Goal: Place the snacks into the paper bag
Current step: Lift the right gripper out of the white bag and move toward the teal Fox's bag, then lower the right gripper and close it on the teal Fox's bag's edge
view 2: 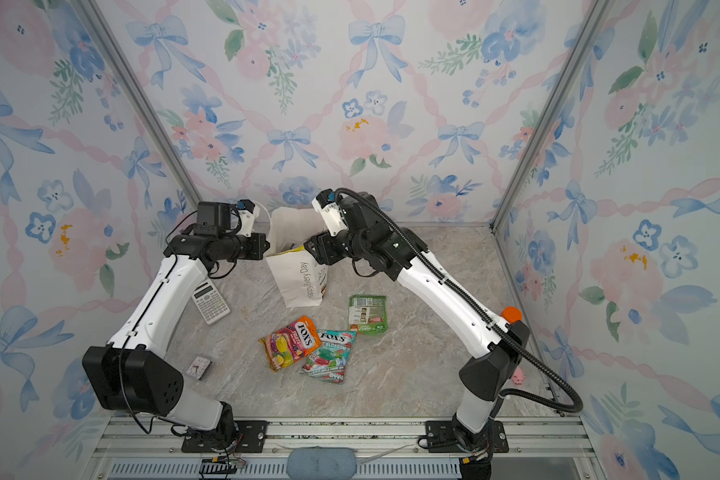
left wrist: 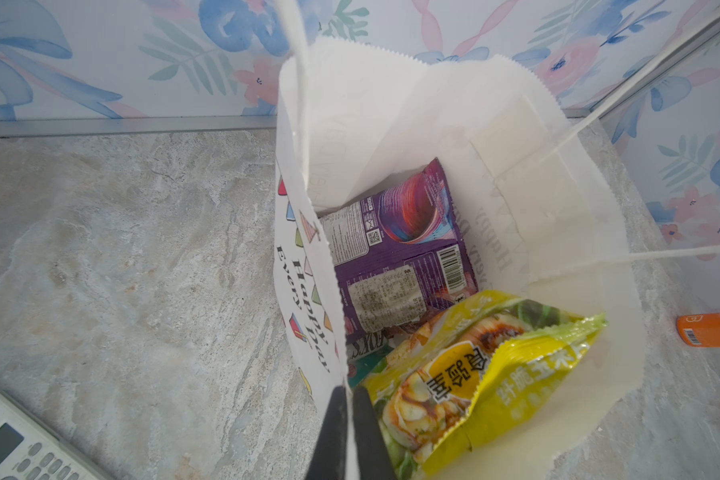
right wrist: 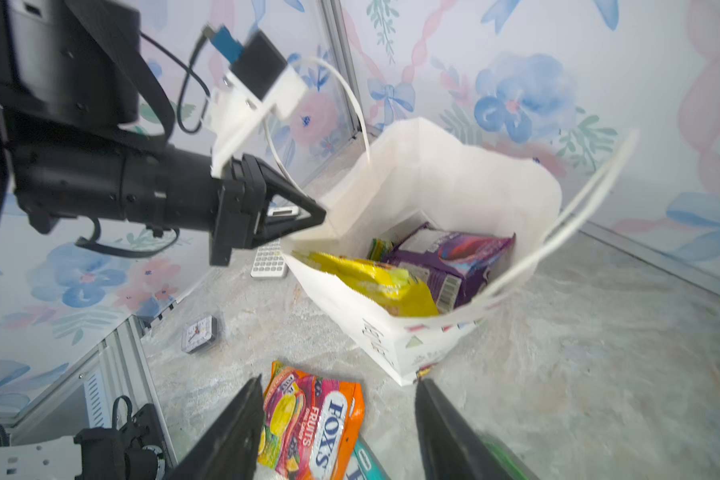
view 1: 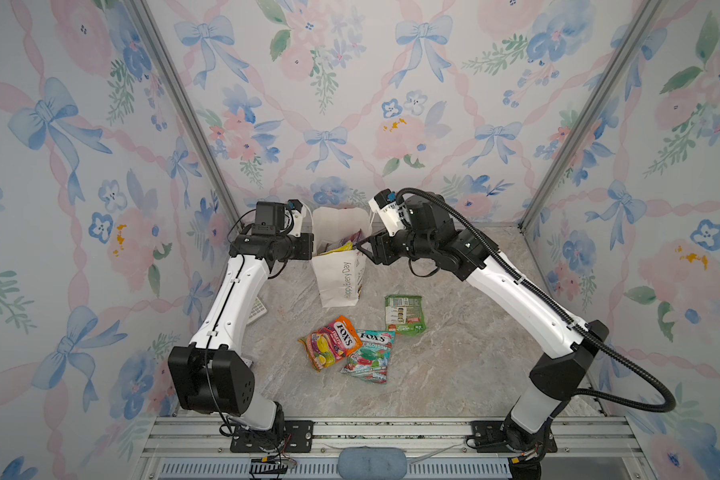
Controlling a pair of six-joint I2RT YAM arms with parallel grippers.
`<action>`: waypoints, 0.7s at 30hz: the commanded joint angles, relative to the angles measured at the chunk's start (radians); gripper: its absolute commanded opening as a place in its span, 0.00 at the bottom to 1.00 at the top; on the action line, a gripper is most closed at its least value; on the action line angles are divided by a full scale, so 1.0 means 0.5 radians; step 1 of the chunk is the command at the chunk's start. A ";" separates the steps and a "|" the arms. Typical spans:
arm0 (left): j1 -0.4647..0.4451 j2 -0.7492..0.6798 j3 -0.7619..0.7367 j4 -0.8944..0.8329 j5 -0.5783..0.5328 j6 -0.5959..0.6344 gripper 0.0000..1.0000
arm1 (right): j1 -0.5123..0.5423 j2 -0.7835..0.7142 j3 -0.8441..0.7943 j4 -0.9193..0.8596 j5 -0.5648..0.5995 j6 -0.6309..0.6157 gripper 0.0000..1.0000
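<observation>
So, three snacks — green packet (view 1: 404, 313), orange packet (view 1: 329, 341), teal packet (view 1: 368, 355) — lie on the table (view 1: 454, 353) just base-side of the paper bag (view 1: 341, 282), the green nearest my right gripper (right wrist: 339, 380), jaws apart and empty by the bag's mouth, while my left gripper (left wrist: 350, 415) pinches its rim.

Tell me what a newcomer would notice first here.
The white paper bag stands at the back of the table, its rim pinched by the left gripper, with a yellow packet and a purple packet inside. The right gripper hangs open and empty beside it. An orange packet, a teal packet and a green packet lie in front.
</observation>
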 commanded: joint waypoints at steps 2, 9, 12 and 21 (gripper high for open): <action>0.002 -0.032 -0.031 0.011 -0.002 -0.003 0.00 | -0.099 -0.214 -0.528 0.110 0.079 0.190 0.60; 0.002 -0.046 -0.046 0.031 -0.019 -0.015 0.00 | -0.106 -0.469 -1.414 0.353 -0.108 0.705 0.59; 0.002 -0.048 -0.047 0.037 -0.021 -0.021 0.00 | -0.053 -0.497 -1.751 0.619 -0.177 1.007 0.59; -0.001 -0.054 -0.058 0.045 -0.015 -0.028 0.00 | 0.062 -0.448 -2.115 0.937 -0.195 1.344 0.58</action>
